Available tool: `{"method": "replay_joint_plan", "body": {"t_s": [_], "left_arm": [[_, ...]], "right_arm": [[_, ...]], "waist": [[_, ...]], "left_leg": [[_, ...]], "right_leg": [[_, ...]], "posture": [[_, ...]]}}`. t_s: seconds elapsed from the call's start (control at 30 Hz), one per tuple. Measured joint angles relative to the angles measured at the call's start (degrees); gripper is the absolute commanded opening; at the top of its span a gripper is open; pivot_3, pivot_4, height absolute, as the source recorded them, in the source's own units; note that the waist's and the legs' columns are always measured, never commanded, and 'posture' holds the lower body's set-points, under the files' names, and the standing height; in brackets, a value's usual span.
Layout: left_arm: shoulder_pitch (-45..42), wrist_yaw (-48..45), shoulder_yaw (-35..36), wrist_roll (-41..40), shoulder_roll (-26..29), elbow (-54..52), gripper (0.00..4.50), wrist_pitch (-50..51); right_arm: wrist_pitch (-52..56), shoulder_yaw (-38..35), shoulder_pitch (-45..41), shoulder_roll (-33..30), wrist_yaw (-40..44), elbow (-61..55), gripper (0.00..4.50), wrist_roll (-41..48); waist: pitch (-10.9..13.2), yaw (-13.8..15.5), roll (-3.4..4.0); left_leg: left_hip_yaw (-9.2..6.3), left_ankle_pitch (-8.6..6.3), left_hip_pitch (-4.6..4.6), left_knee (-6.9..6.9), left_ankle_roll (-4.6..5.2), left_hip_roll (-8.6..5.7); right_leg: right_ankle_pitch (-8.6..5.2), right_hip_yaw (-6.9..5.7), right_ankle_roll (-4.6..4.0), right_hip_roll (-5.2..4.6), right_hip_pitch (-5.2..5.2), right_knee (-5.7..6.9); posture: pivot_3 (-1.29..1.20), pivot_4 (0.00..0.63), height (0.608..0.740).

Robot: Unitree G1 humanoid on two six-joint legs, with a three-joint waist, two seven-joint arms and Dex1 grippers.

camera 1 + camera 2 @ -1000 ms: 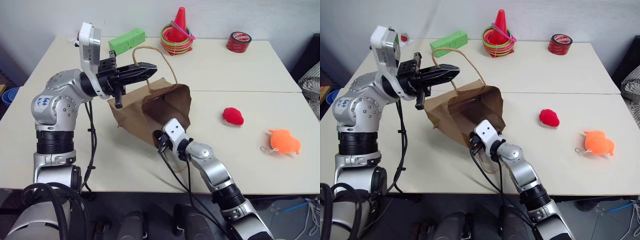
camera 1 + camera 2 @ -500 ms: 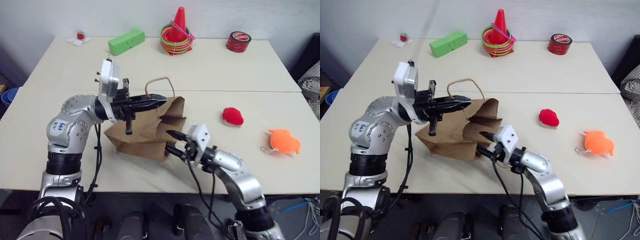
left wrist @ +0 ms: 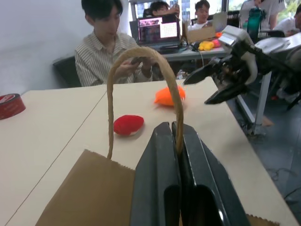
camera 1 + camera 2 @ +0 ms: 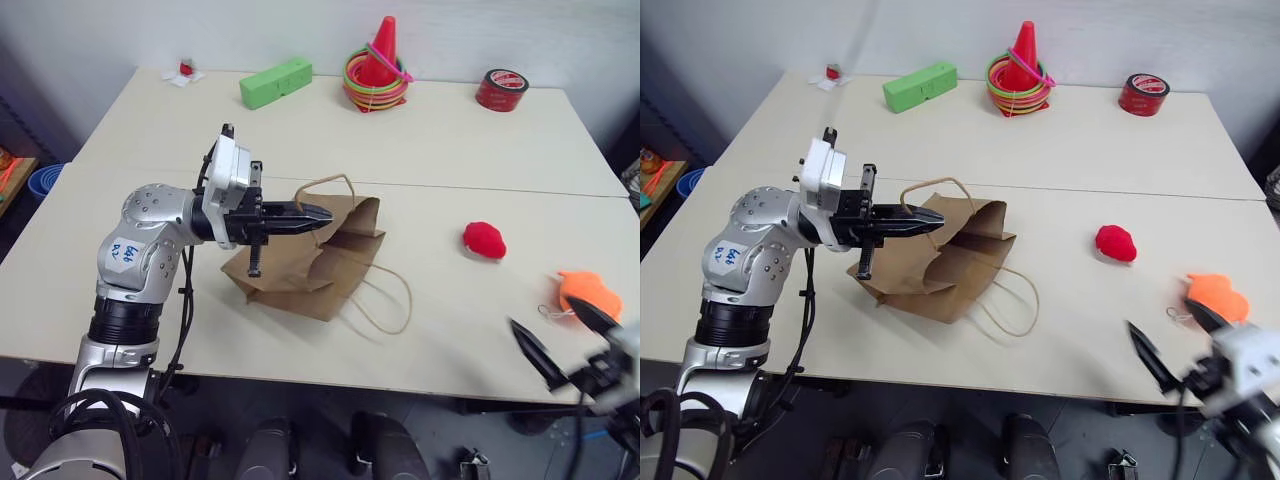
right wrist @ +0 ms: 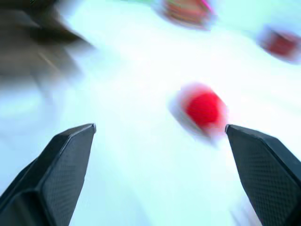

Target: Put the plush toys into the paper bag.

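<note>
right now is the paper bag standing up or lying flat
Lying flat: the paper bag sags on the table, one handle pinched in the left gripper.

Two plush toys lie on the table, a red one point(image 4: 484, 241) and an orange one point(image 4: 588, 293), alongside one brown paper bag point(image 4: 315, 262) with two cord handles. At the far edge I count one green block point(image 4: 275, 82), one red cone point(image 4: 380, 55) ringed with hoops, one red tape roll point(image 4: 502, 90) and one tiny trinket point(image 4: 184, 70). Two grippers work here, left point(image 4: 318, 217) and right point(image 4: 567, 340).
</note>
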Motion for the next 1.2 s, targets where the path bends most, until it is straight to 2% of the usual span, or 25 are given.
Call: {"method": "replay_joint_plan", "body": {"t_s": [0.13,0.3,0.37,0.5,0.67,0.8,1.0,1.1,1.17,1.2], "left_arm": [[0.05,-0.59,-1.00,1.76,-0.17,0.39,0.00,-2.03],[-0.01,-1.30,-1.62,2.96,0.08,1.60,0.00,-2.96],[-0.41,-1.28,-1.63,3.15,0.30,1.78,0.00,-3.00],[-1.43,-1.09,-1.57,3.28,0.98,1.40,0.00,-2.95],[-0.65,-0.90,-1.48,3.14,1.99,0.54,0.00,-1.47],[-0.04,-0.94,-1.62,3.11,2.50,-0.88,0.00,-0.62],[-0.08,-0.94,-1.61,2.97,3.01,-1.05,0.00,0.74],[-0.86,-1.32,-1.27,1.30,3.19,-0.95,0.00,2.48],[-1.64,-1.76,-0.18,0.46,3.32,-0.74,0.00,3.00],[-2.33,-2.18,0.15,-0.45,3.50,-0.55,0.00,3.86]], "right_arm": [[-5.39,-5.32,5.75,7.46,-3.51,5.73,4.49,-0.12],[-3.40,-5.93,4.29,7.58,-8.39,6.19,4.49,1.60],[0.59,-5.40,0.51,2.75,-10.39,6.11,4.49,2.45],[12.16,-2.27,-11.24,-12.54,-12.64,7.71,4.49,3.22],[23.44,6.89,-25.09,-24.84,-12.62,21.49,4.49,0.28],[30.31,15.66,-34.39,-29.60,-12.47,31.81,3.58,-3.39],[35.29,18.51,-38.26,-32.81,-9.09,35.67,1.48,-4.48],[37.04,18.01,-37.28,-34.31,-6.13,32.71,0.58,-3.59],[39.00,17.63,-36.99,-34.54,-3.39,27.88,0.19,-0.83],[41.67,16.91,-37.00,-34.54,-1.48,23.21,0.14,2.62]], "waist": [[-0.01,-0.98,0.03],[-0.03,-2.33,0.07],[-0.03,-2.65,0.07],[-0.05,-2.73,0.11],[-0.05,-1.53,0.11],[-0.05,-0.74,0.11],[-0.05,-0.29,0.10],[-0.04,-0.32,0.10],[-0.04,-0.43,0.10],[-0.03,-0.61,0.12]], "left_leg": [[0.09,-0.04,0.21,-0.02,-0.04,0.07],[0.10,-0.03,0.28,-0.04,-0.15,0.15],[0.14,-0.02,0.28,-0.02,-0.12,0.10],[0.03,0.02,0.25,-0.02,-0.14,0.09],[-0.03,0.09,0.08,0.00,-0.11,0.10],[-0.03,0.11,0.00,0.03,-0.03,0.02],[-0.04,0.11,-0.01,0.05,-0.01,0.02],[-0.04,0.11,-0.02,0.05,-0.01,0.04],[-0.06,0.11,-0.02,0.05,-0.03,0.09],[-0.03,0.11,-0.01,0.04,-0.04,0.09]], "right_leg": [[-0.02,0.16,-0.04,-0.26,0.03,-0.03],[-0.08,0.21,-0.16,-0.29,-0.04,0.14],[-0.08,0.25,-0.15,-0.35,-0.04,0.15],[-0.10,0.14,-0.18,-0.34,-0.06,0.17],[-0.13,-0.01,-0.23,-0.27,-0.10,0.16],[-0.08,-0.02,-0.15,-0.32,-0.10,0.15],[-0.03,-0.05,-0.06,-0.30,-0.01,0.11],[-0.03,-0.04,-0.05,-0.30,-0.04,0.13],[-0.03,-0.06,-0.05,-0.25,-0.04,0.12],[-0.03,-0.03,-0.05,-0.25,-0.05,0.14]], "posture": [[0.00,0.150,0.740],[0.00,0.150,0.740],[0.00,0.150,0.740],[0.00,0.150,0.740],[0.00,0.150,0.740],[0.00,0.150,0.740],[0.00,0.150,0.740],[0.00,0.150,0.740],[0.00,0.150,0.740],[0.00,0.150,0.740]]}}
